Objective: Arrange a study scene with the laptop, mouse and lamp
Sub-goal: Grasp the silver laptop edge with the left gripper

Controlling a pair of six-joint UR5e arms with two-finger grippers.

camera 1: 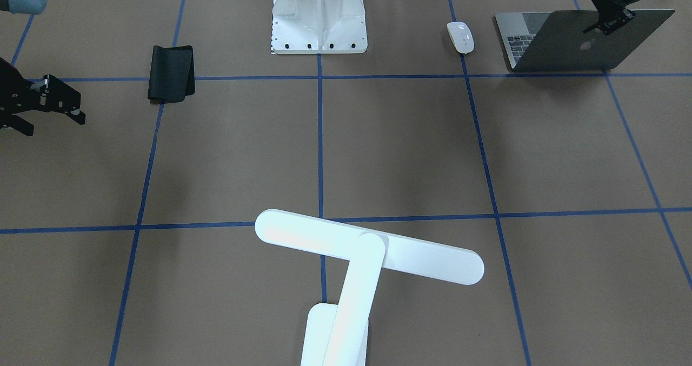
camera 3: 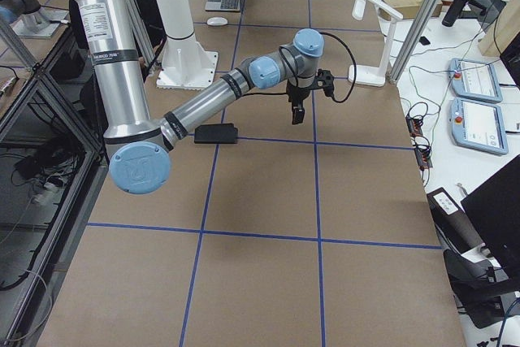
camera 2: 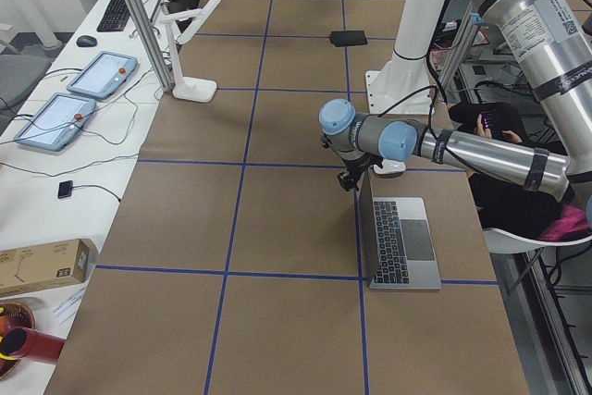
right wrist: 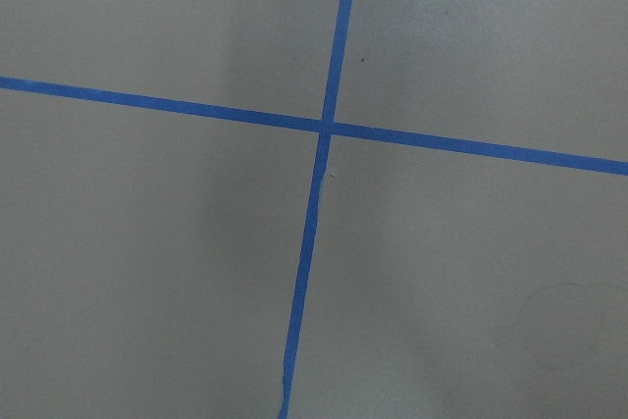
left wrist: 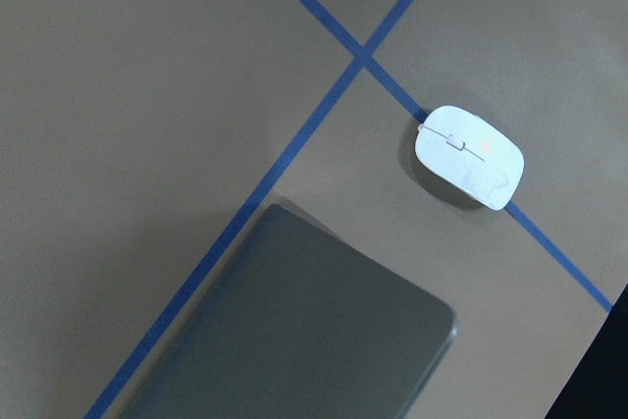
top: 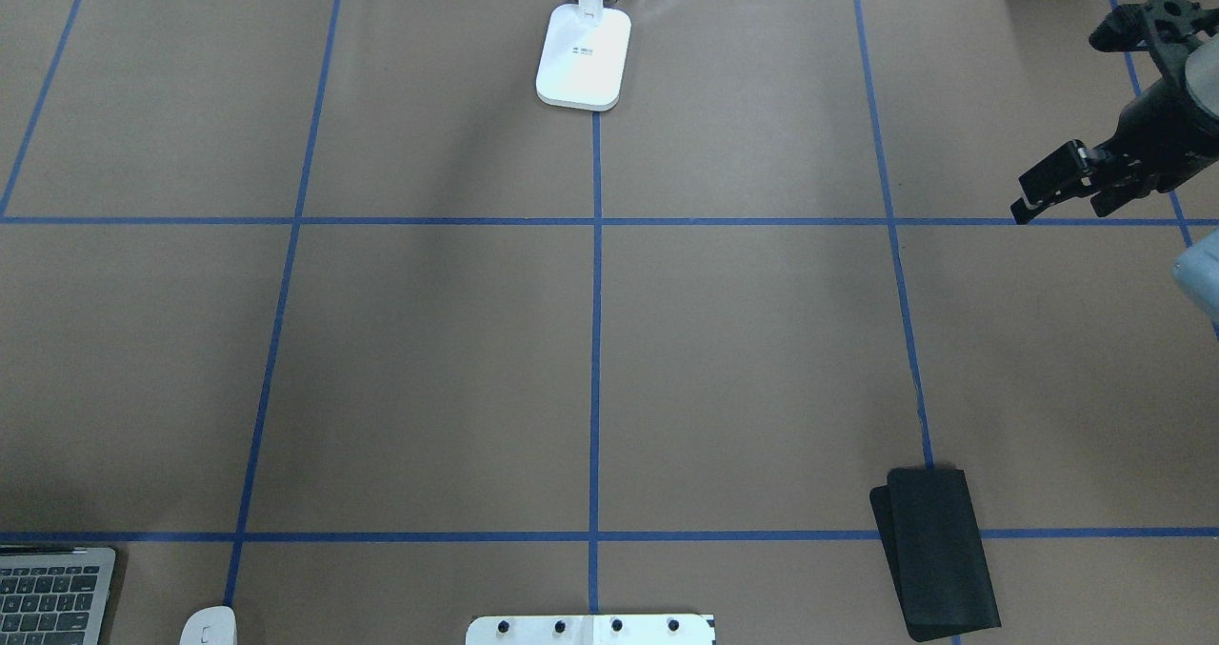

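Note:
The grey laptop [camera 1: 584,44] stands part open at the near left corner of the table, its lid's logo side towards the front-facing camera; its keyboard shows in the overhead view [top: 52,593]. My left gripper [camera 1: 610,22] hovers at the lid's top edge and looks open. The white mouse [camera 1: 460,37] lies just beside the laptop, and also shows in the left wrist view [left wrist: 469,156]. The white lamp [camera 1: 367,247] stands at the table's far middle edge on its base [top: 584,54]. My right gripper [top: 1033,197] is open and empty above the far right of the table.
A black pad [top: 938,554] lies folded at the near right. The white ribbed pedestal [camera 1: 319,25] stands at the near middle edge. Blue tape lines divide the brown table. Tablets and cables lie beyond the far edge in the side views.

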